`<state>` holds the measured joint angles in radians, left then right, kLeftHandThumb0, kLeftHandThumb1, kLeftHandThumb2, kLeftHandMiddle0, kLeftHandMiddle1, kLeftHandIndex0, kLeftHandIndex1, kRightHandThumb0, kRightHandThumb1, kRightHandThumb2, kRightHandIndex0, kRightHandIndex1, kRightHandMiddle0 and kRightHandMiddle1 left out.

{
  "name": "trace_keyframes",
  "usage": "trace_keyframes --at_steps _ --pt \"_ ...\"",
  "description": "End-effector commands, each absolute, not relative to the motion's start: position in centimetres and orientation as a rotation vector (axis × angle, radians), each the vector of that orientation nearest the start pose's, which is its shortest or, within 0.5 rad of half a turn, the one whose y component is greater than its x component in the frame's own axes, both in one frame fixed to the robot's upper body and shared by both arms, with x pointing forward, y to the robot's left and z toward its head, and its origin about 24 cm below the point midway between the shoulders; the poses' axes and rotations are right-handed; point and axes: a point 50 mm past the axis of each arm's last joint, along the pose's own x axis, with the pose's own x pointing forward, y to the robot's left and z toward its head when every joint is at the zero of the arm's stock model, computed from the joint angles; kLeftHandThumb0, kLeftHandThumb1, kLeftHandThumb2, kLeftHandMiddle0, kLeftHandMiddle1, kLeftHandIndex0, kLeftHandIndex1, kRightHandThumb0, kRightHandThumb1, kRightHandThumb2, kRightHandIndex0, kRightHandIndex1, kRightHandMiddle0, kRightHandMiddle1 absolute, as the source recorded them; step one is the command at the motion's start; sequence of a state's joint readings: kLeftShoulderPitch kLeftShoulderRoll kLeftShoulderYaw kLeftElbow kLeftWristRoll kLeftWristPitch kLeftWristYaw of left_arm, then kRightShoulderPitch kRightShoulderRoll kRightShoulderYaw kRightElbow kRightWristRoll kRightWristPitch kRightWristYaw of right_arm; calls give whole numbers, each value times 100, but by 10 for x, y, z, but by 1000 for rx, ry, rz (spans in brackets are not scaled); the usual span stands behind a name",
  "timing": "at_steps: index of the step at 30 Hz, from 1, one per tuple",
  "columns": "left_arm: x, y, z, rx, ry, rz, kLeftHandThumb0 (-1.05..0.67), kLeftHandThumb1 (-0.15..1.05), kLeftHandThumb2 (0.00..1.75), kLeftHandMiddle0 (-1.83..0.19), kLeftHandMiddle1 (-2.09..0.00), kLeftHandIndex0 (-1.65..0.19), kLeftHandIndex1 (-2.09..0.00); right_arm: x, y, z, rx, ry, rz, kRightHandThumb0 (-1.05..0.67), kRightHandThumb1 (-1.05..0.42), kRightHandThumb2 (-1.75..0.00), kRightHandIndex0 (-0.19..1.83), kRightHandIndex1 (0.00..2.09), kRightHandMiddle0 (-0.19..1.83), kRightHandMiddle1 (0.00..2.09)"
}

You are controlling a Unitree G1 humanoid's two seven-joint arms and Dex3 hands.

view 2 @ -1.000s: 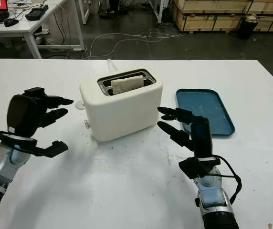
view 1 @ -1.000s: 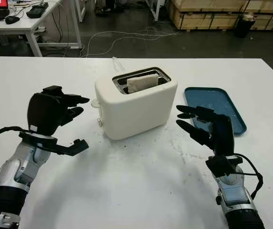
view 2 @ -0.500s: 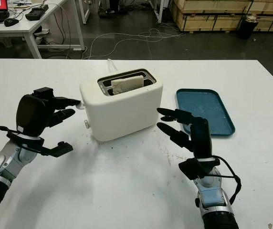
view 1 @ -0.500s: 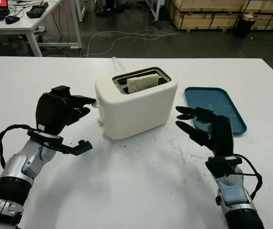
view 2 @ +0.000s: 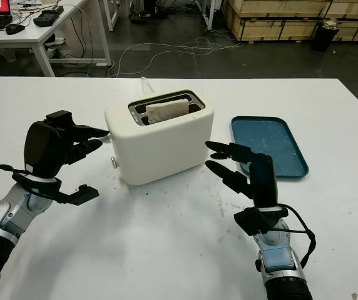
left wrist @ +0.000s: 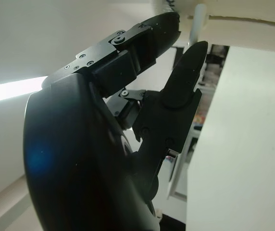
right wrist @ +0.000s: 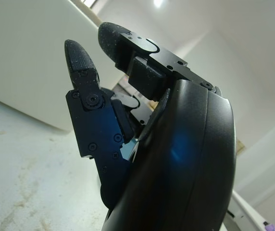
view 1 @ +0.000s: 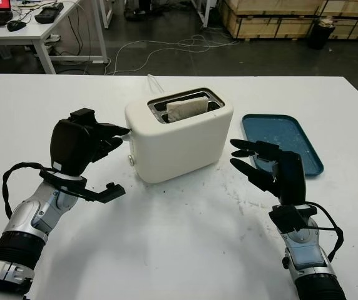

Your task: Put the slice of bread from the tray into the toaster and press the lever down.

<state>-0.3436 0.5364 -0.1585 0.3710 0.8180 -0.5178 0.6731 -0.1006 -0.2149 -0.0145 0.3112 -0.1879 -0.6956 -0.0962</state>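
Note:
A cream toaster (view 1: 179,137) stands mid-table with the slice of bread (view 1: 187,107) upright in its slot. My left hand (view 1: 107,150) is at the toaster's left end, its upper fingertips (view 1: 121,131) right at the pale lever knob (view 2: 106,137); whether they touch it is unclear. In the left wrist view the fingers (left wrist: 185,72) point at the toaster's left end wall. To the right of the toaster, my right hand (view 1: 251,161) hovers open, holding nothing, palm turned toward the toaster wall (right wrist: 27,62). The blue tray (view 1: 282,140) lies bare at the right.
The toaster's white cord (view 1: 154,83) runs back across the white table (view 1: 179,250). Beyond the far edge are a floor with cables (view 1: 179,47), a desk (view 1: 29,28) at the back left and wooden crates (view 1: 273,19) at the back right.
My left hand has moved right and slightly up, from clear of the toaster to its left end by the lever. The right hand, bread and tray have stayed put.

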Motion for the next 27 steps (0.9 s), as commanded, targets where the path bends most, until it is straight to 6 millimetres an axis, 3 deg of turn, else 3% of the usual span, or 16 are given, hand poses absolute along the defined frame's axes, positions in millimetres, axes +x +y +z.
trace_keyframes --at_steps 1,18,27 --pt "293 194 114 1094 -829 114 -29 73 0 -88 -124 -130 -8 260 -180 68 -359 -511 35 -43 -79 0 91 74 110 1" --pt "296 195 110 1115 -782 91 -29 74 0 -91 -123 -131 -11 259 -181 67 -355 -516 36 -42 -80 0 90 76 110 0" --pt "297 194 110 1120 -719 86 -26 75 1 -85 -146 -126 -10 258 -181 67 -362 -526 49 -41 -80 0 89 75 110 0"
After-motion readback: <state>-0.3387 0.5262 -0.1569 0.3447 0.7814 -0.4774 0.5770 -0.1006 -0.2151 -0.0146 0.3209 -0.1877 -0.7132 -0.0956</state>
